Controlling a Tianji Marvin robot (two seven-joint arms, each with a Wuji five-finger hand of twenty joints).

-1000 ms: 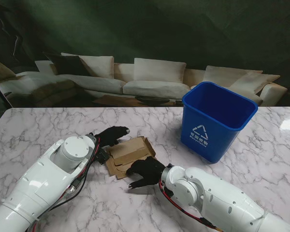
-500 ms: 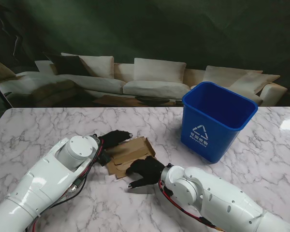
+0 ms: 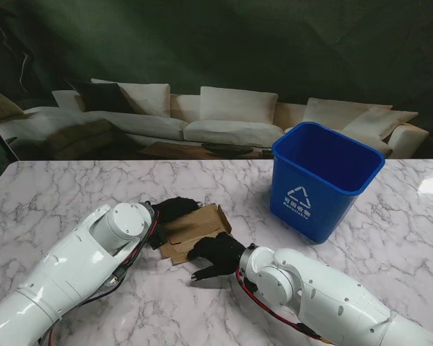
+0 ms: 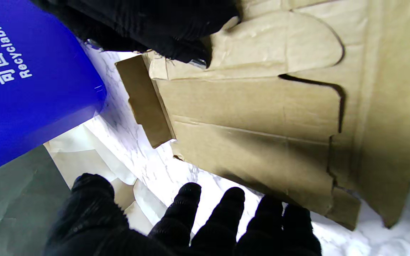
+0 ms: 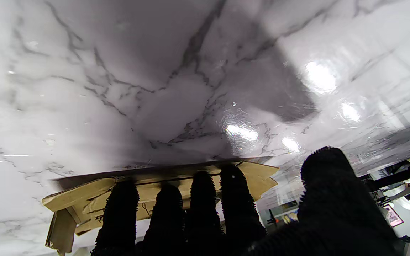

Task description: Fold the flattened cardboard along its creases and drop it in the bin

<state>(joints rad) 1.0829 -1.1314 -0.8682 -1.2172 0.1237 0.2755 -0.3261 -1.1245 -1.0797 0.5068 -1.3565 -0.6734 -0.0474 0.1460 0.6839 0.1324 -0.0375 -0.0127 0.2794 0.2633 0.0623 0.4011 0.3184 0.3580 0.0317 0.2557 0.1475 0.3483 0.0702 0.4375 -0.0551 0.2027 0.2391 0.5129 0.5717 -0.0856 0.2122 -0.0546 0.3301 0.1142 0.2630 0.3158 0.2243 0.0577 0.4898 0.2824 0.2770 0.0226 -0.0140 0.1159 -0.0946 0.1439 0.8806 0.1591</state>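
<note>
The flattened brown cardboard (image 3: 196, 229) lies on the marble table between my two black-gloved hands, one small flap (image 4: 146, 101) standing up at its end. My left hand (image 3: 175, 210) is open at the cardboard's far-left edge, its spread fingers (image 4: 210, 213) just off that edge. The right hand (image 3: 215, 254) rests on the near edge, with several fingers (image 5: 176, 206) lying flat on the cardboard (image 5: 148, 192) and the thumb held apart. To the right, the blue recycling bin (image 3: 325, 180) stands upright and apart from both hands; its wall (image 4: 23, 71) also shows in the left wrist view.
The marble table (image 3: 72, 194) stretches left and far of the cardboard. Behind the table's far edge there is a sofa backdrop (image 3: 224, 119). Both white forearms reach in from the near corners toward the middle.
My left hand has moved right and nearer to me, closing up against the cardboard's far-left edge. The right hand and the bin have stayed put.
</note>
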